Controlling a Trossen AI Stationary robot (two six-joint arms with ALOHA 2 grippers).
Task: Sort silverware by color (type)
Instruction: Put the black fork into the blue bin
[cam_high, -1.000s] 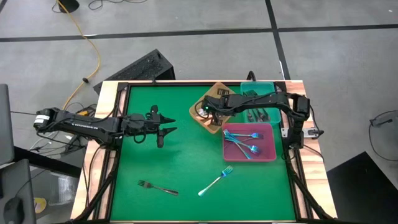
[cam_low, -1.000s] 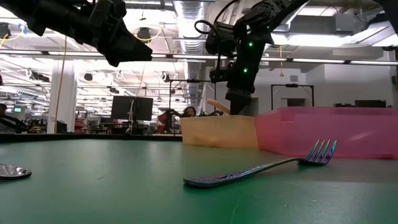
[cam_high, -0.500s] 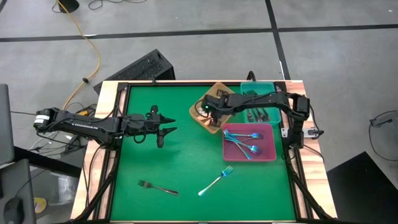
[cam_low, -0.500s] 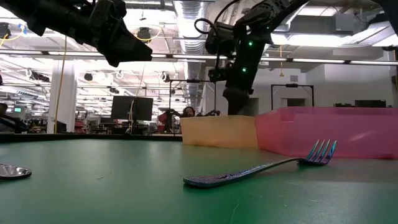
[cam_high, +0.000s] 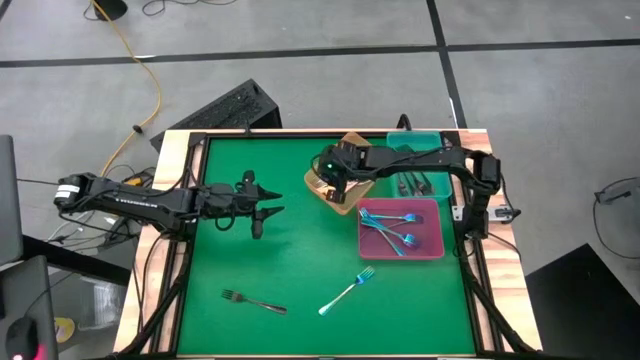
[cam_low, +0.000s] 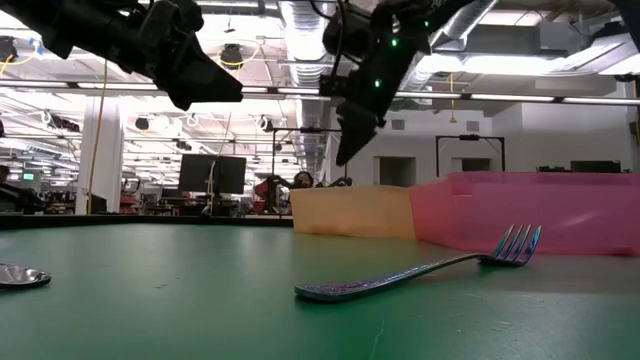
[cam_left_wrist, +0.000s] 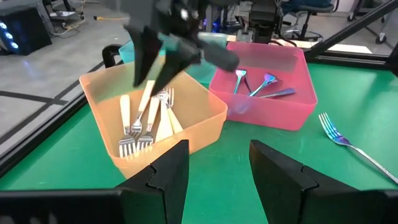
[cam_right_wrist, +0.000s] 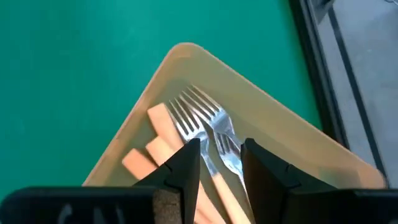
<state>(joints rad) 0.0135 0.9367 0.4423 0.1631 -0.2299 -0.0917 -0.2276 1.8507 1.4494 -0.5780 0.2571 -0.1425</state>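
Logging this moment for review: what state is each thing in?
Right tool: open, empty, above the orange tray.
Left tool: open, empty, hovering over the green mat.
Orange tray: holds cream-handled forks.
Pink tray: holds blue-teal forks.
Teal tray: partly hidden by the right arm.
Loose blue-teal fork: flat on the mat.
Loose black fork: flat on the mat.

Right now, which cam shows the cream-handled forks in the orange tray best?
Left wrist view: the cream-handled forks lie in full sight inside the orange tray. Right wrist view shows only some tines and handles close up. High view: right arm covers them. Low view: tray wall only.
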